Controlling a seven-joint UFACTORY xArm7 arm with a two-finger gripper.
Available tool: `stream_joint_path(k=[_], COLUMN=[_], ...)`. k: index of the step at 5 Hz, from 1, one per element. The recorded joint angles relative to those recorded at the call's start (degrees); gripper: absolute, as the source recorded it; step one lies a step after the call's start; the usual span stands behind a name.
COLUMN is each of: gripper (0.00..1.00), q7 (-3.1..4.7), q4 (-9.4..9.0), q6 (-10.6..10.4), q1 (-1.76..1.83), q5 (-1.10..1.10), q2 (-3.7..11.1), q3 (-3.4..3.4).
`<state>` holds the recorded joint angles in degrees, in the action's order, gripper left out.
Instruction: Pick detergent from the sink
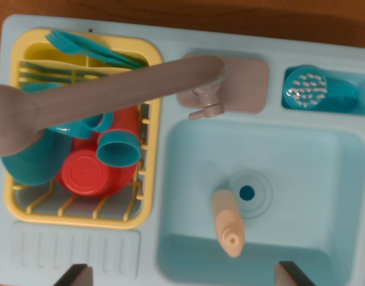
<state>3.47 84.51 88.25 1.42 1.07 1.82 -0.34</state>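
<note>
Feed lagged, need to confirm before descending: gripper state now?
Gripper: open, holding nothing; fingertips wide apart at the bottom edge, above the detergent bottle in the sink.

A brown wooden tabletop [242,15] shows along the top edge, evenly and softly lit

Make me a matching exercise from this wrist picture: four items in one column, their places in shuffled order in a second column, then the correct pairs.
Items
1. detergent bottle
2. red cup
3. scrub brush
4. faucet

Places
A. in the yellow dish rack
B. lying in the sink basin, beside the drain
C. in the small recess at the wrist view's upper right
D. swung over the dish rack

Pairs: 1-B, 2-A, 3-C, 4-D
</note>
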Motion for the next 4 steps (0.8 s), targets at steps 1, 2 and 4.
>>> stream_joint_path(k=[1,2,4], gripper=[0.0,0.0,0.0], q7=[0.0,0.81,1.69], q4=[0.0,-1.71,-3.55], q6=[0.0,-1.9,-3.8], q1=[0.0,-0.15,-0.3], q5=[0.0,-0.09,-0.18], q2=[0.0,0.16,0.33], q3=[0.0,-0.23,-0.47])
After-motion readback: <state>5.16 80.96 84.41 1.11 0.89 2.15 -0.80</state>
